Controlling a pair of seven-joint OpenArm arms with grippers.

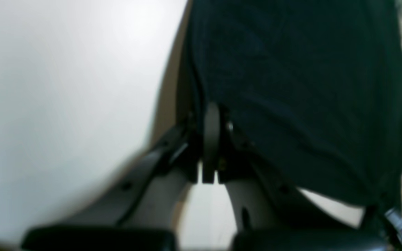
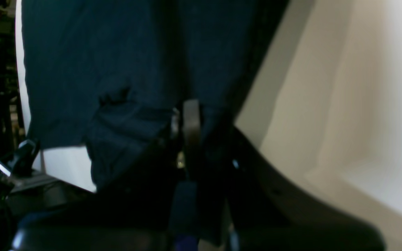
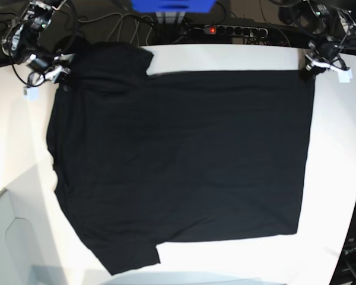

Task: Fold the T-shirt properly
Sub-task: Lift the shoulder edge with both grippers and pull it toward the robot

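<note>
The black T-shirt (image 3: pixel 178 160) lies spread flat on the white table (image 3: pixel 338 178), sleeves toward the left, hem toward the right. Its orange neck label does not show. My left gripper (image 3: pixel 311 68) is at the shirt's far right corner, shut on the hem. In the left wrist view the closed fingertips (image 1: pixel 210 118) pinch the fabric edge (image 1: pixel 291 87). My right gripper (image 3: pixel 60 74) is at the far left, shut on the shirt near the far sleeve. In the right wrist view the fingers (image 2: pixel 190 115) are closed on dark cloth (image 2: pixel 99 69).
A blue box (image 3: pixel 172 5), a power strip (image 3: pixel 225 28) and cables lie behind the table's far edge. The table edge curves in at the near left (image 3: pixel 12 196). Bare white table shows right of the hem and along the near edge.
</note>
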